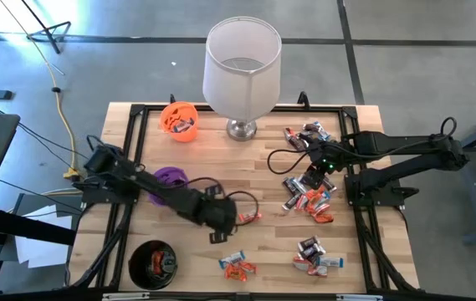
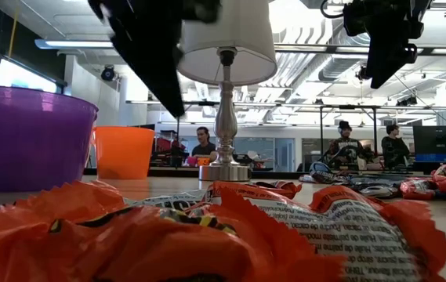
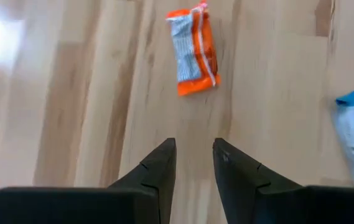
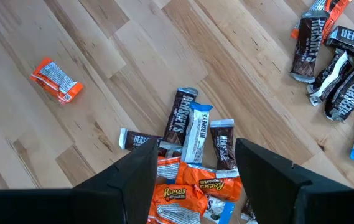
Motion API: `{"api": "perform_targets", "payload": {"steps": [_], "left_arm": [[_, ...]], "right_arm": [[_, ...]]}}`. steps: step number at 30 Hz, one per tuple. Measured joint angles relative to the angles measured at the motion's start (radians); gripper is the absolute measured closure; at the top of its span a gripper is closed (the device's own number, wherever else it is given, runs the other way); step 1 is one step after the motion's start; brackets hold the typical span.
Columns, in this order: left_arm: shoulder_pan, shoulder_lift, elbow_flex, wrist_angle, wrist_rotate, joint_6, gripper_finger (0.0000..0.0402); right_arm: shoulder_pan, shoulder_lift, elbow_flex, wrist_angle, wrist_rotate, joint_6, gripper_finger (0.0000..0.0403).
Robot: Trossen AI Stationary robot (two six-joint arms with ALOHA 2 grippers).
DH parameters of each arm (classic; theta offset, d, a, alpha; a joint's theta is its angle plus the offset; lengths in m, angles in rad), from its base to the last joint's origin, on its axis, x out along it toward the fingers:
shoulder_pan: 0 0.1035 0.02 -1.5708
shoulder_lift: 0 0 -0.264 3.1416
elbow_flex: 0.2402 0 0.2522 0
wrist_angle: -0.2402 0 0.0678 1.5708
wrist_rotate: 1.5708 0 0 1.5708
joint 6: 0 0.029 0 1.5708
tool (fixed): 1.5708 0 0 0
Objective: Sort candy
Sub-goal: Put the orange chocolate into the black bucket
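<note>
Small crinkly orange-wrapped candy, flat on the pale wooden table just ahead of the slightly parted left gripper: likely light, slippery, best pinched across its middle.

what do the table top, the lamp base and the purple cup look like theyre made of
Table top: pale wood planks, with visible grain and seams. Lamp base: probably polished metal, silvery and reflective. Purple cup: likely translucent plastic, since light glows through its wall.
</note>
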Motion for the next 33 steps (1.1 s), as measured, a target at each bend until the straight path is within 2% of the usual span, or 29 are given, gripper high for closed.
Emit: {"api": "perform_targets", "payload": {"steps": [8, 16, 33], "left_arm": [[0.095, 0.093, -0.001, 0.236, 0.109, 0.233, 0.0307], [0.157, 0.156, 0.0, 0.399, 0.239, 0.271, 0.0307], [0.167, 0.256, 0.002, 0.474, 0.241, 0.407, 0.0286]], "right_arm": [[0.0, 0.0, 0.0, 0.0, 0.0, 0.0, 0.0192], [0.0, 0.0, 0.0, 0.008, 0.0, 0.0, 0.0192], [0.0, 0.0, 0.0, 0.021, 0.0, 0.0, 0.0192]]}}
